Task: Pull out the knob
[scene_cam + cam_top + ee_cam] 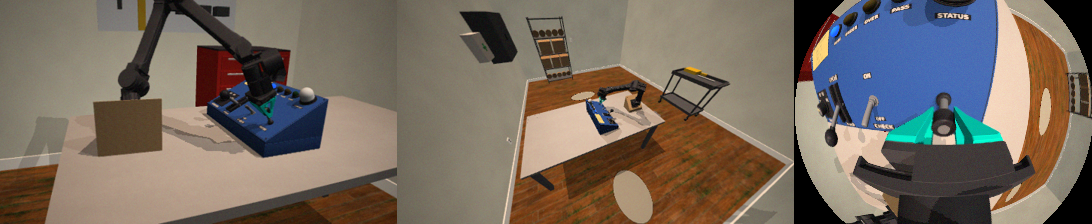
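The blue sloped console (603,124) (297,131) (927,56) stands on the table (559,139) (188,180). My gripper (601,100) (268,116) (943,111) has teal fingers. It is shut on the MODE knob (270,121) (943,117), a small dark knob on a stem that stands out from the panel's near right part. In the wrist view the knob sits squarely between the fingers. A white STATUS dome (307,95) sits at the console's top corner. A row of round buttons (870,8) (287,91) runs along the top edge. Levers and a slider (869,113) (234,102) are on the left of the panel.
A brown cardboard box (128,126) (631,104) stands on the table by the arm's base. A red drawer cabinet (222,75) is behind the table. A black cart (694,90) and a wire shelf (551,49) stand further off in the room.
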Robot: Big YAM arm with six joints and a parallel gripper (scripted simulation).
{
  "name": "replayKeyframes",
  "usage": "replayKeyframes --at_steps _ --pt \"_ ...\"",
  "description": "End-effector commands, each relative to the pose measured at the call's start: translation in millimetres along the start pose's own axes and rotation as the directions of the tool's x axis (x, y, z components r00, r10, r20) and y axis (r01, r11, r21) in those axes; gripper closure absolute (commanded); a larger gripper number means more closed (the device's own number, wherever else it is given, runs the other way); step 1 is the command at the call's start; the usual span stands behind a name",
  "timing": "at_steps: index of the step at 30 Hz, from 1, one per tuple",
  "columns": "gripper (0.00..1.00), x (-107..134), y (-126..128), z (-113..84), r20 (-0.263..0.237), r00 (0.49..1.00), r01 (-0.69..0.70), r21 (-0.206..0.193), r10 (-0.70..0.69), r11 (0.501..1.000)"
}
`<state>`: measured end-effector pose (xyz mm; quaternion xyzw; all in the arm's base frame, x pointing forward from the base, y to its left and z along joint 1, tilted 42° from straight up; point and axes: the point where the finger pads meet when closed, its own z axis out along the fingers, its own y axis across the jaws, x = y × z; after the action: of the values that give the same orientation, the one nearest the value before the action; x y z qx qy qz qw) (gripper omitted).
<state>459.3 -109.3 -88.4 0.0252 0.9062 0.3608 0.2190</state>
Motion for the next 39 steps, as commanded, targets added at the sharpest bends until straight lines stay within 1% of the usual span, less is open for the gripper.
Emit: replayKeyframes --at_steps 1,12,13,15,16,17,18,19,21,23,33,35,36,39 --pt "1.0 -29.4 -6.8 -28.4 0.055 0.998 0.033 0.023 -0.034 0.999" --pt "1.0 -29.4 -6.8 -28.4 0.055 0.998 0.033 0.023 -0.034 0.999" --pt "0.3 -29.4 -6.8 -28.4 0.055 0.998 0.033 0.023 -0.034 0.999" --pt "0.3 -29.5 -6.9 -28.5 0.055 0.998 0.033 0.024 -0.034 0.999" --pt "0.3 -23.1 -10.7 -23.1 0.045 0.999 0.019 0.018 -0.02 1.0" --pt "0.3 -18.1 -5.9 -10.0 0.02 1.0 0.023 0.004 -0.023 1.0" --pt "0.3 -15.4 -1.5 -5.3 0.009 1.0 0.024 -0.002 -0.024 1.0" --pt "0.3 -12.0 -0.9 -4.6 0.005 1.0 0.018 -0.004 -0.018 1.0" --pt "0.3 -12.8 -0.4 -5.2 0.007 1.0 0.019 -0.003 -0.019 1.0" --pt "0.3 -14.6 -2.5 -10.0 0.016 1.0 0.017 0.002 -0.017 1.0" --pt "0.3 -14.7 -2.9 -10.7 0.017 1.0 0.017 0.003 -0.017 1.0" --pt "0.3 -18.6 -4.9 -18.3 0.03 0.999 0.021 0.01 -0.022 1.0" --pt "0.3 -23.6 -7.5 -28.2 0.047 0.999 0.023 0.02 -0.024 1.0" --pt "0.3 -35.2 -7.9 -41.6 0.061 0.997 0.042 0.029 -0.044 0.999"
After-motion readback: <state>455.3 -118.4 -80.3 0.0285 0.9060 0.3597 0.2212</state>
